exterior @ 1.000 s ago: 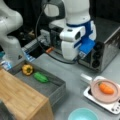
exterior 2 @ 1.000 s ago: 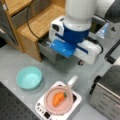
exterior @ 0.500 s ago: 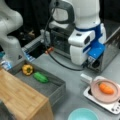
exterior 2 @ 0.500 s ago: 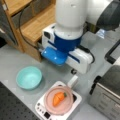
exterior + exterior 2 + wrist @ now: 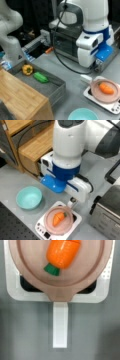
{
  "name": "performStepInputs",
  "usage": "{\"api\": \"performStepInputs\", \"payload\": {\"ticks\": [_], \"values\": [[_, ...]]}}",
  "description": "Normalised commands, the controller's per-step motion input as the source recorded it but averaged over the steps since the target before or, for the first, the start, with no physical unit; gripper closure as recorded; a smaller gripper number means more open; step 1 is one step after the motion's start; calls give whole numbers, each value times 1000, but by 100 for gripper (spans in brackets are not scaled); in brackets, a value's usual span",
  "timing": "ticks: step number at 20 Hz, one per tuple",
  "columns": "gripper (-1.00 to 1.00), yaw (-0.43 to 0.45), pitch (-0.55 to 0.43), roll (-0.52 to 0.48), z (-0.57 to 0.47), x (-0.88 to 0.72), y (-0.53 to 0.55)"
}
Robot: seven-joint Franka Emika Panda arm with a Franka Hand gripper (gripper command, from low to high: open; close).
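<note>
An orange toy carrot (image 5: 63, 253) with a green top lies in a pink pan (image 5: 60, 288). The pan sits on a small white stove (image 5: 15, 293) and its white handle (image 5: 60, 325) points to the wrist view's bottom. Both front views show the carrot (image 5: 106, 88) (image 5: 58, 218) in the pan (image 5: 96, 93) (image 5: 50, 225). My gripper (image 5: 71, 200) hangs from the white and blue hand high above the handle's end. No fingers appear in the wrist view. Nothing shows as held.
A teal bowl (image 5: 28, 197) (image 5: 82, 115) stands beside the stove. A grey tray (image 5: 56, 88) holds a yellow pepper (image 5: 27, 69) and a green vegetable (image 5: 40, 77). There is also a wooden shelf (image 5: 21, 100) (image 5: 37, 146) and a dark oven (image 5: 63, 43) (image 5: 107, 212).
The arm has swung toward the stove at about the same height, so the hand now hangs over the pan's handle. The carrot, pan and bowl have not moved.
</note>
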Motion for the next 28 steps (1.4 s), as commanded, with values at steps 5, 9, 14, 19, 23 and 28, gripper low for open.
{"api": "performStepInputs", "payload": {"ticks": [5,9,14,19,23,28], "values": [[-100,-137,229,-40,33,498,135],[-100,-120,231,-117,-5,472,43],[-100,-107,228,-175,2,449,-9],[-100,-74,204,-227,17,452,-59],[-100,-59,135,-238,-70,453,-60],[-100,-47,137,-259,-21,366,48]]}}
